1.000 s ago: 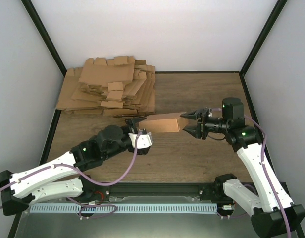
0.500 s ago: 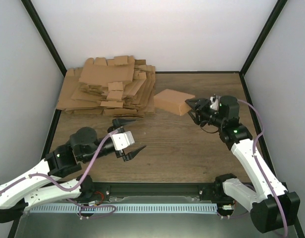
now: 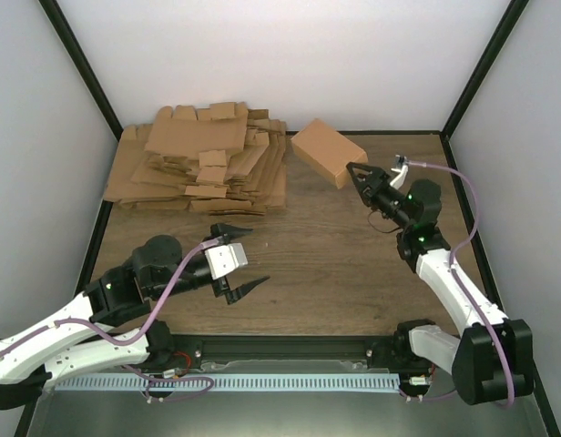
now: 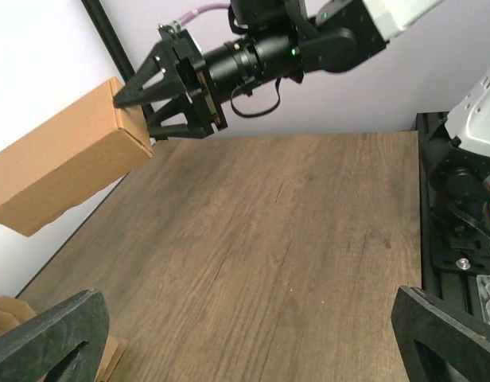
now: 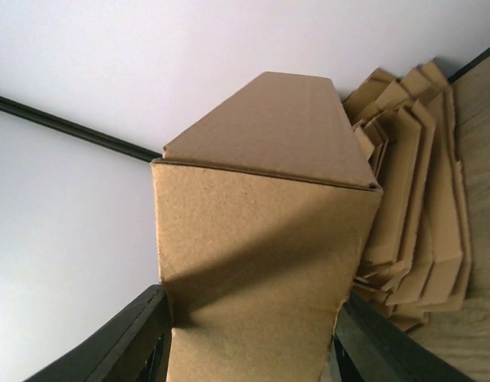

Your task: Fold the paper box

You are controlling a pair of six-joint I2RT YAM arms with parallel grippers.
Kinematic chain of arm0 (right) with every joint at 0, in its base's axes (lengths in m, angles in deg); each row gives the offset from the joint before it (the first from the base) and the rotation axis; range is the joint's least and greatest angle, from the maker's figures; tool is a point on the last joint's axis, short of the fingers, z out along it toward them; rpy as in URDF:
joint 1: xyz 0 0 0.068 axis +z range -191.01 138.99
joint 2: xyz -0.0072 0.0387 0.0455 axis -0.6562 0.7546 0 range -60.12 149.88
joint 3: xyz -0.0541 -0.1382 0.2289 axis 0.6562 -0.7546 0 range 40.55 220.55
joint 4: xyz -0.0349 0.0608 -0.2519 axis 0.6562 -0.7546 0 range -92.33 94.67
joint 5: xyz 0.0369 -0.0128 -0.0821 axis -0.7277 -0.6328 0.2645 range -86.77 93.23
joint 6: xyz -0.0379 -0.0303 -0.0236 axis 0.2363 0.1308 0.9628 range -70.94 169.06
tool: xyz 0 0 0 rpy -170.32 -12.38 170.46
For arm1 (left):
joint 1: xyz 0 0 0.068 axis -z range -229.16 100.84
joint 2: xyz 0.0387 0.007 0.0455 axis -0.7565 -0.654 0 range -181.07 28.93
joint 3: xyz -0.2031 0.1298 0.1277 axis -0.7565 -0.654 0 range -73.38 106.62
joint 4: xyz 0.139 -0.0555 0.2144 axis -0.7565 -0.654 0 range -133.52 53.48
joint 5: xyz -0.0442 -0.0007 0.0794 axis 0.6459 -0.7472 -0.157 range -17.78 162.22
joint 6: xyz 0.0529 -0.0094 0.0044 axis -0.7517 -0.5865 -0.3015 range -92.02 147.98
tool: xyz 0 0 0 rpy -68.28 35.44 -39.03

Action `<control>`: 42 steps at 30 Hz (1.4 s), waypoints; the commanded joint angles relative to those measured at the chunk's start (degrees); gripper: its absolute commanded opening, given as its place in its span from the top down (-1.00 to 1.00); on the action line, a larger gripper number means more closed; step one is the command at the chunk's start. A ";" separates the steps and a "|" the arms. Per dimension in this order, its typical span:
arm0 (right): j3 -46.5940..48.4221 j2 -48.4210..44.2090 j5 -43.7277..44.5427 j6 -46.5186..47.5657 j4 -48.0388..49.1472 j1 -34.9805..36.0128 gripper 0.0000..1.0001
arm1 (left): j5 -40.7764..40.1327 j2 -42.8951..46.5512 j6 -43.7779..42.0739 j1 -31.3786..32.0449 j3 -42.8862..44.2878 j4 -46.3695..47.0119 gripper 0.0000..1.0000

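Folded paper box (image 3: 328,153), pinched at one end by my right gripper (image 3: 356,177), aloft over the bench's (image 3: 335,264) far edge. My left gripper (image 3: 242,258) hangs spread, empty. Folding appears complete; next, a gentle set-down.

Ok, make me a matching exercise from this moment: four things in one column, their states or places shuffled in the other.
Things:
1. paper box
2. left gripper
3. right gripper
4. pile of flat blanks

States:
A. open, holding nothing
B. stacked in the far left corner
C. held up in the air
D. clamped on one end of the carton

Pairs: 1-C, 2-A, 3-D, 4-B
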 commanded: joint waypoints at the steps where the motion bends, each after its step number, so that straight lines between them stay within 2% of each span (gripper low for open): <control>1: -5.55 0.97 1.21 0.12 18.34 -3.15 0.47 | 2.23 0.52 1.96 0.24 1.30 -0.32 -1.00; 5: -9.45 1.53 1.61 2.39 23.18 -5.20 0.49 | 2.13 0.65 2.99 0.27 1.09 -0.19 -1.00; 11: -18.15 2.29 -3.38 0.37 35.68 -13.78 0.50 | 1.94 0.30 4.32 0.23 -0.67 0.44 -1.00; 17: -22.96 2.11 -7.62 1.83 39.22 -23.27 0.51 | -0.61 -0.52 9.51 0.25 -2.86 5.02 -1.00; 22: -25.50 2.63 -8.32 5.07 40.64 -28.27 0.51 | -10.47 -2.70 20.70 0.24 -2.62 5.42 -1.00; 31: -27.78 9.86 -8.88 3.38 49.16 -34.06 0.52 | -9.70 -7.21 24.69 0.15 -1.21 1.28 -1.00; 35: -25.80 12.70 -10.39 3.39 48.14 -37.42 0.53 | -10.32 -7.86 26.82 0.12 -1.28 0.53 -1.00; 39: -21.90 15.04 -12.62 3.89 42.44 -41.71 0.53 | -13.23 -8.68 29.14 0.20 -1.62 -0.16 -1.00; 42: -20.61 16.68 -10.87 2.28 42.50 -42.95 0.53 | -14.37 -9.45 29.76 0.06 -2.21 0.31 -1.00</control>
